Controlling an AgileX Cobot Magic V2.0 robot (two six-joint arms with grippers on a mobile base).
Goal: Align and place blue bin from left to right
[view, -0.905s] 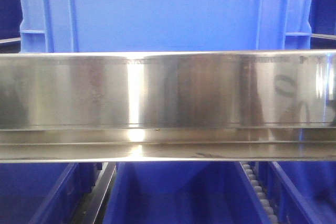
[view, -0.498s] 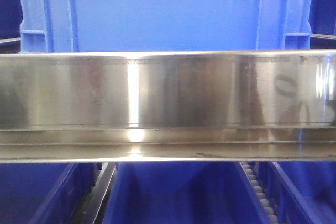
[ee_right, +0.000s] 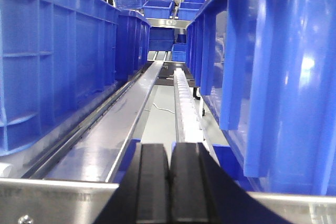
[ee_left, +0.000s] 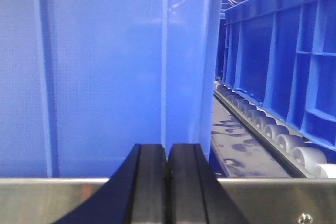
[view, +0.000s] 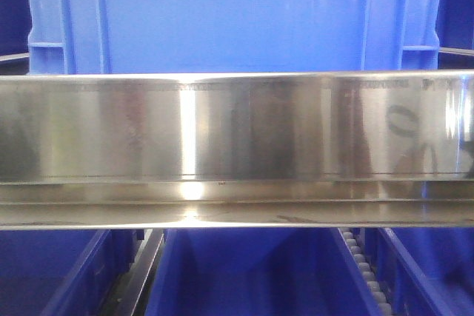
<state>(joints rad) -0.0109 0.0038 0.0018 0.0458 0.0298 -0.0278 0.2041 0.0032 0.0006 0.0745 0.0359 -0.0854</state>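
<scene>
Left tool: black pads shut flat against each other, nothing held, sitting just over the steel rail. Straight ahead of it, close, stood a smooth blue wall with upright ribs, its corner just right of the tool's line. Whether that wall belonged to the blue bin, I could not tell.

Right tool: pads likewise together, empty. It faced an open lane, not a wall. A roller track ran away beside the lane, with one crate on the left and a nearer crate hard on the right.

Blue bin, front view: upper level, behind and above the steel rail, roughly centred. A flat face was turned toward me, with ribbed corners at both sides and dark gaps to either neighbour. It stood upright and square to the rail as far as I could see. Deeper-blue tubs lay on the level below.

Bearing: the bin lay forward of both tools, and neither showed contact with it. Judging by how the crates ran in the right wrist view, its long axis went front to back, along the rollers, with a short end pointing at me. If the ribbed wall was the bin's, the left arm was the nearer. I judged that a sideways shift toward the right would begin from that side.
</scene>
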